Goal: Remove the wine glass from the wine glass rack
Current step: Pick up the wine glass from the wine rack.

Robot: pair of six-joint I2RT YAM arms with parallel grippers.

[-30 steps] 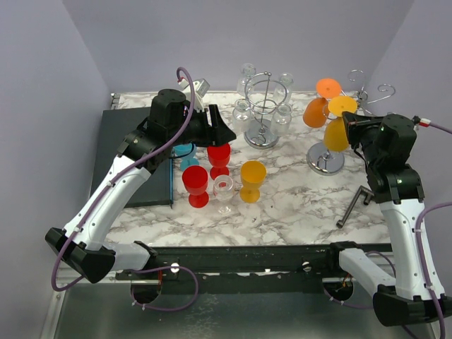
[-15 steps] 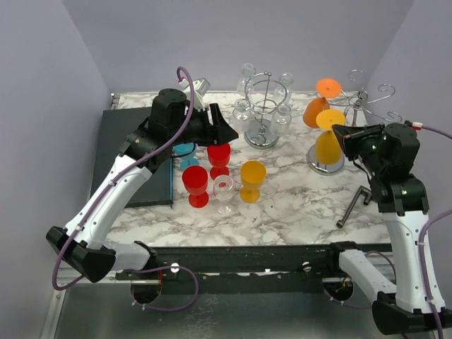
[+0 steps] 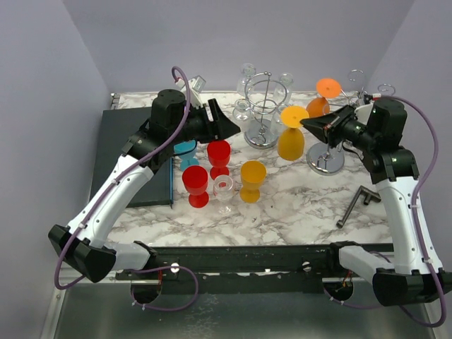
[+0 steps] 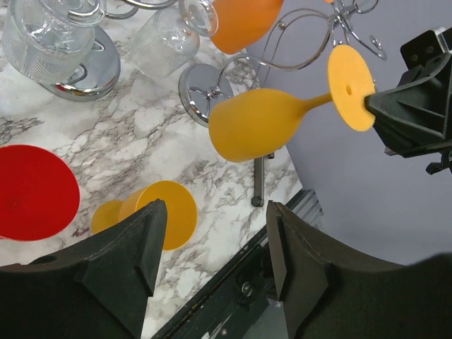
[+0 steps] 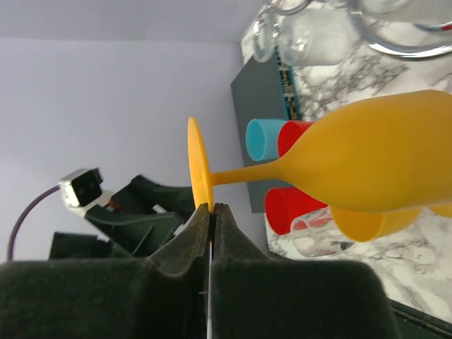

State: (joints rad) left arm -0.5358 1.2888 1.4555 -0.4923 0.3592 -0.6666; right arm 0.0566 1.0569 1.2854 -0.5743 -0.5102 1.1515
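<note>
— Fingers of the right gripper: what are they doing?
— They are pressing together on the thin, flat foot disc of the orange wine glass, pinching its rim. The smooth, opaque glass is hanging tilted in the air at 9 o'clock from the chrome wine glass rack, apart from its wire hooks. A second orange glass is hanging on the rack.
— And the left gripper?
— Its matte black fingers are standing spread, gripping nothing, above the marble table. Stemmed plastic cups are standing below it: red cups, an orange cup, a blue cup and a clear cup. At the table's 12 o'clock a second chrome rack is carrying clear ribbed glasses.
</note>
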